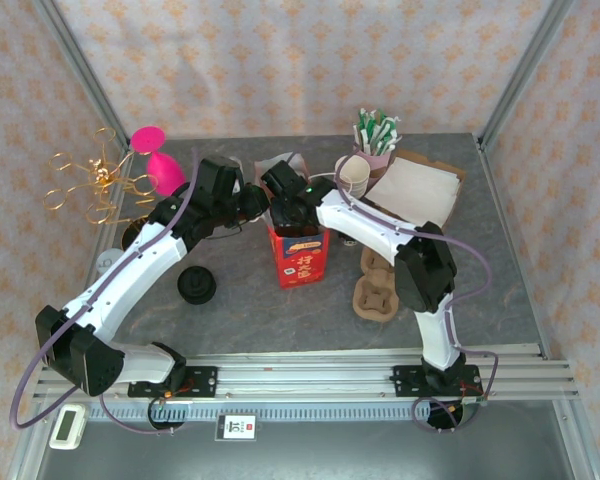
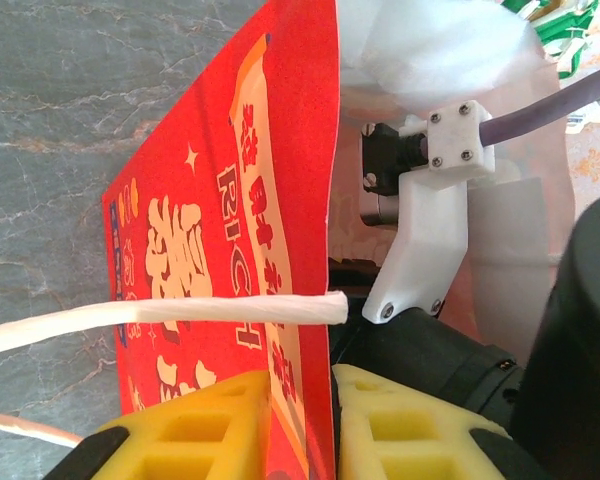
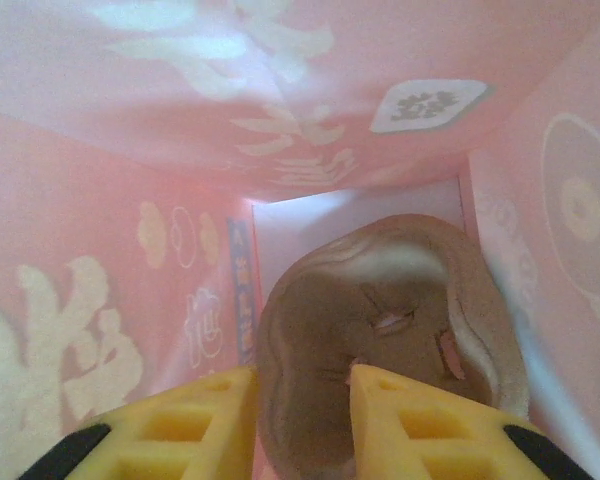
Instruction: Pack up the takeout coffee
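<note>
A red paper bag [image 1: 302, 262] stands upright mid-table. My left gripper [image 1: 252, 203] is at its left rim. In the left wrist view the left gripper [image 2: 302, 425] straddles the bag's wall [image 2: 230, 200], jaws slightly open with a thin gap at the right pad. A white twisted handle [image 2: 180, 312] crosses in front. My right gripper [image 1: 290, 215] reaches down into the bag's mouth. Inside the bag [image 3: 130, 250] lies a brown pulp cup carrier [image 3: 410, 290]. The right gripper [image 3: 302, 420] is open, with the carrier below its yellow fingers [image 3: 420, 425].
More pulp carriers [image 1: 375, 290] lie right of the bag. Stacked paper cups [image 1: 352, 176], a cup of stirrers [image 1: 376, 135] and a flat cardboard box [image 1: 420, 190] stand at back right. A black lid [image 1: 196, 285] sits at left, and a pink object [image 1: 162, 165] and gold wire stand [image 1: 90, 185] at back left.
</note>
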Controlling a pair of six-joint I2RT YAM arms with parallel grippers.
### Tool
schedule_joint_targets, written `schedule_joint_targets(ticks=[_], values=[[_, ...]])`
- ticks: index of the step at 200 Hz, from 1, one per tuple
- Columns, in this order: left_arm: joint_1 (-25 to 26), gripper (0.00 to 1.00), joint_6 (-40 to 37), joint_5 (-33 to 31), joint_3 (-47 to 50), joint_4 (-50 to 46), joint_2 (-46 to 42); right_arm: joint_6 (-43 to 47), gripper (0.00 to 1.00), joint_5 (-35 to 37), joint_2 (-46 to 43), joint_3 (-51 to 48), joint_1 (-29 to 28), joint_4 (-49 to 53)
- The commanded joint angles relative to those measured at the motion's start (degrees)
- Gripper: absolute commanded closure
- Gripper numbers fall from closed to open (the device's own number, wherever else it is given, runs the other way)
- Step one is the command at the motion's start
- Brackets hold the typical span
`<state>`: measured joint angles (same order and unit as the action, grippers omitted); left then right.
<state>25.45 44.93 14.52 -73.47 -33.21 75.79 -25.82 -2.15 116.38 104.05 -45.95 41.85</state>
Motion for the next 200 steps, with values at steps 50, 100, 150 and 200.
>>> schedule_joint_targets(ticks=[50, 100, 150, 200], values=[[-0.3, 0.73, 0.3, -1.3, -2.7, -1.4, -1.8, -0.8, 0.71, -1.5, -4.0, 6.0, -0.2, 5.1], [-0.3, 0.68, 0.0, -1.7, -3.7, -2.1, -2.8, -0.7, 0.71, -1.9, -4.6, 8.6, -0.3, 7.1], [-0.3, 0.65, -0.7, -2.6, -5.0, -3.3, -3.7, -0.5, 0.71, -1.4, -5.4, 9.5, -0.3, 8.2], [-0.5, 0.58, -1.3, -3.2, -5.9, -4.5, -4.3, -0.2, 0.71, -1.4, -5.7, 9.6, -0.3, 9.1]])
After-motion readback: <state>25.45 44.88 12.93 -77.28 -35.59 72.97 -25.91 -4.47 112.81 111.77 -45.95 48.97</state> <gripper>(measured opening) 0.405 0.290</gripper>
